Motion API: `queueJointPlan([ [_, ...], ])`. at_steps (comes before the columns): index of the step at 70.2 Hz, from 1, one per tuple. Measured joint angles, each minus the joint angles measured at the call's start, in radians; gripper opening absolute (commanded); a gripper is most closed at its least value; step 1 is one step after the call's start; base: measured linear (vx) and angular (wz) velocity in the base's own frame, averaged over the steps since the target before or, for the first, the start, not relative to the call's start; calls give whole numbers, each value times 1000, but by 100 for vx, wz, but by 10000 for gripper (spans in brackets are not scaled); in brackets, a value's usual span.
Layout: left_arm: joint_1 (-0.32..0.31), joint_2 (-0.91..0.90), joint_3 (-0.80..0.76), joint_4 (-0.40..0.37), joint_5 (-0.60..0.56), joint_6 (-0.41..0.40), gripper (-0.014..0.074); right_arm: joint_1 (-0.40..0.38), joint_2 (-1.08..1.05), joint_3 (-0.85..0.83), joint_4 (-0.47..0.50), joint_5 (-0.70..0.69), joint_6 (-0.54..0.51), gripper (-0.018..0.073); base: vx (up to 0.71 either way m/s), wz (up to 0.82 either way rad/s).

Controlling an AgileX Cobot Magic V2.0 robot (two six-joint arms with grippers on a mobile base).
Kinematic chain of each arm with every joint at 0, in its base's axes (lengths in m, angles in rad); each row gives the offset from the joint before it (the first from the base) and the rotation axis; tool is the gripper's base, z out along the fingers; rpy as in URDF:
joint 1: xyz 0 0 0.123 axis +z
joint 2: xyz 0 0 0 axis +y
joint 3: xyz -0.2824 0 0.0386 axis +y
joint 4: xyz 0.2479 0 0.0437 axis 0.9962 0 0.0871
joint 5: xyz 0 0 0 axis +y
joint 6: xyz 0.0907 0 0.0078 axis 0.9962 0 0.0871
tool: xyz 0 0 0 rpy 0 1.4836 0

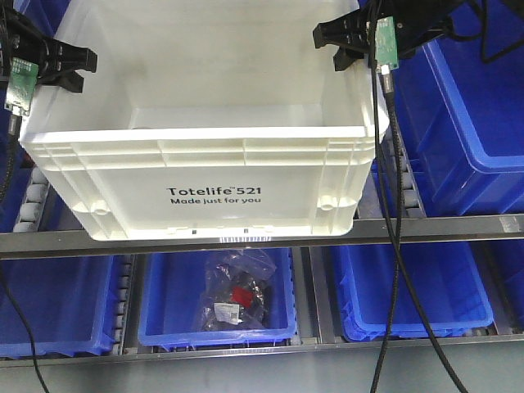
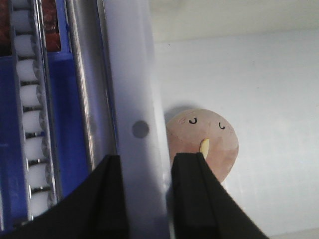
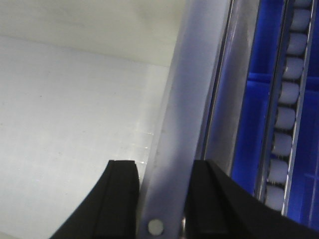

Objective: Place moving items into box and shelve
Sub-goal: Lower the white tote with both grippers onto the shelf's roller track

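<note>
Box (image 1: 213, 155) on shelf rail (image 1: 426, 228), blue bins (image 1: 217, 307) below.

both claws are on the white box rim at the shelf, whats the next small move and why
Probably push the box a little further onto the shelf rail, both arms together. Its front still overhangs the rail, and the left claw and right claw each straddle a side wall, so neither should let go yet. A round toy lies inside near the left wall, so keep it level.

A warehouse: blue bins (image 1: 217, 307) on roller-track flow racking (image 1: 262, 232).
</note>
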Motion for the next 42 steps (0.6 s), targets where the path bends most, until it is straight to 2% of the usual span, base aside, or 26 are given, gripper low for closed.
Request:
queueJointPlan([
  [42, 6, 16, 0, 19, -191, 25, -26, -7, 40, 1, 19, -193, -37, -12, 0, 0],
])
